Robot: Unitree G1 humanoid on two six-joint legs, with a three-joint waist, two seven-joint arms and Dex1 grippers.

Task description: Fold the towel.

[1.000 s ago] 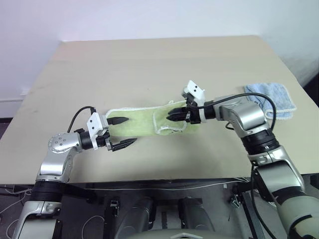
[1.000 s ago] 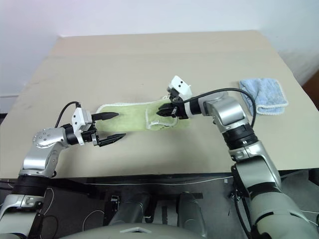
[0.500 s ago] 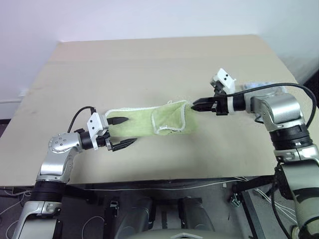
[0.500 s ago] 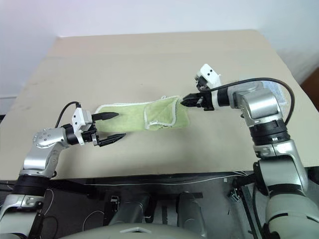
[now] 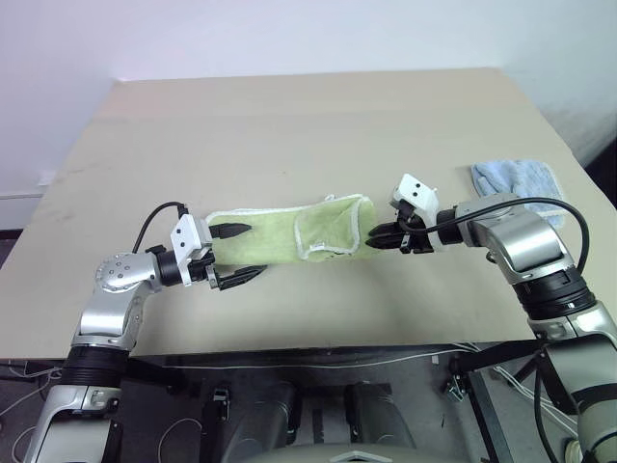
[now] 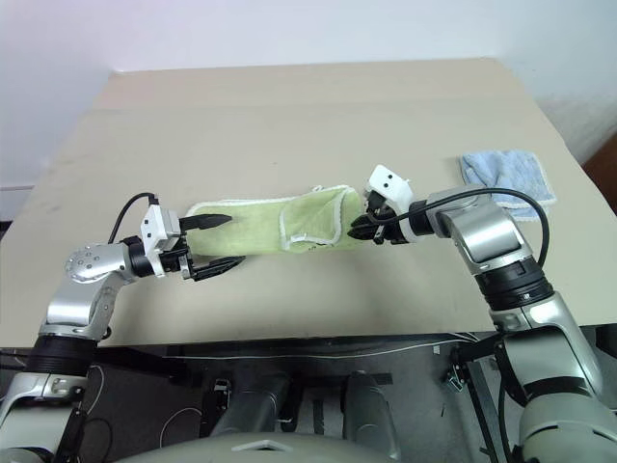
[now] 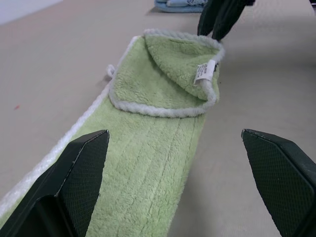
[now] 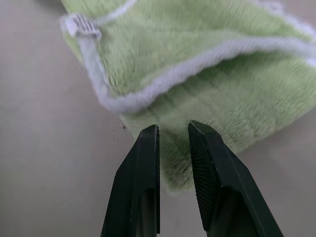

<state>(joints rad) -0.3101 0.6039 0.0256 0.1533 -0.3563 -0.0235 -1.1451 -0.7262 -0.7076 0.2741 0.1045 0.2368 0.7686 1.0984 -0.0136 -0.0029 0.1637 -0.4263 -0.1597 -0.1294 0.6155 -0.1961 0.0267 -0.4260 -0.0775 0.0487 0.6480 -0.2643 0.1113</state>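
Mid-frame on the table [image 5: 289, 125], the towel [image 5: 289, 234] lies as a long strip, right end flapped over. Left gripper [image 5: 229, 258] splayed wide at its left end, right gripper [image 5: 378, 237] nearly pinched, empty, at the folded end. Risk: narrow jaws snag one layer and undo the flap.

The towel [image 5: 289, 234] lies as a long strip across the near middle of the counter [image 5: 289, 125], running left to right. Its right end is doubled back, a flap lying on top of the strip. At the strip's left end sits the left gripper [image 5: 234, 256], one finger over the cloth's far side, the other at the near edge, the towel end between them. At the right end the right gripper [image 5: 378, 237] sits just beside the folded end, fingers [image 8: 148, 163] close together with a narrow gap, tips above the towel's edge. Well off to the right, nearer the counter's right edge, lies a smaller cloth [image 5: 516, 177], apart from everything else.
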